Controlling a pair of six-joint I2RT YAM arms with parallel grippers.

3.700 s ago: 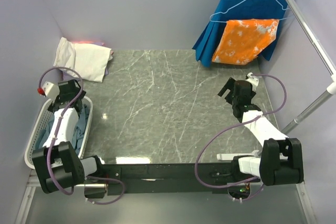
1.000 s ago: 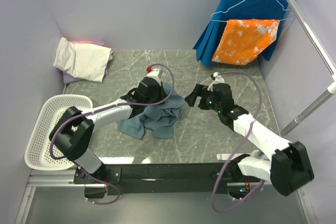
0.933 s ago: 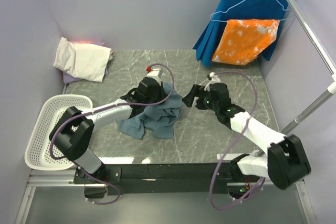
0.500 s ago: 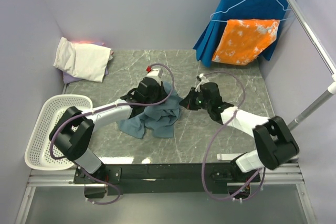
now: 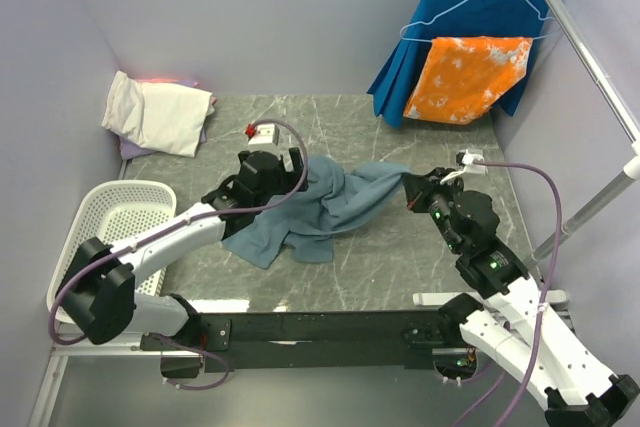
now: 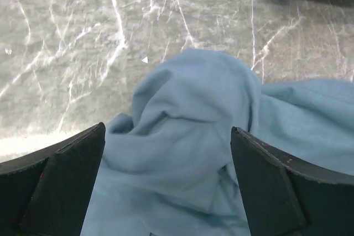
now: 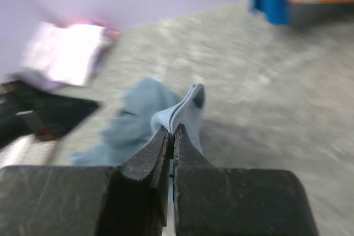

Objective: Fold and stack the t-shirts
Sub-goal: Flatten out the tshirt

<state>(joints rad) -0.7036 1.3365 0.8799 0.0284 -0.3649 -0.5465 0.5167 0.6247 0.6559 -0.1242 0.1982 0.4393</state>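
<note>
White arms [image 5: 180, 232], black joints [image 5: 100, 297], fingers [image 6: 61, 186]; purple cables [image 5: 520, 165].

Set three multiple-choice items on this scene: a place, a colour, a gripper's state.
1. Where does the white laundry basket stand? A. at the table's near left edge B. under the hanger C. mid-table
2. What colour is the cloth hung before the royal-blue garment? A. green B. black C. orange and white
3. The right gripper is: A. open over bare marble B. shut on the blue-grey t-shirt's edge C. in the basket
1 A: low left in the top view. 2 C: orange with white blotches. 3 B: closed jaws pinch a fold.
</note>
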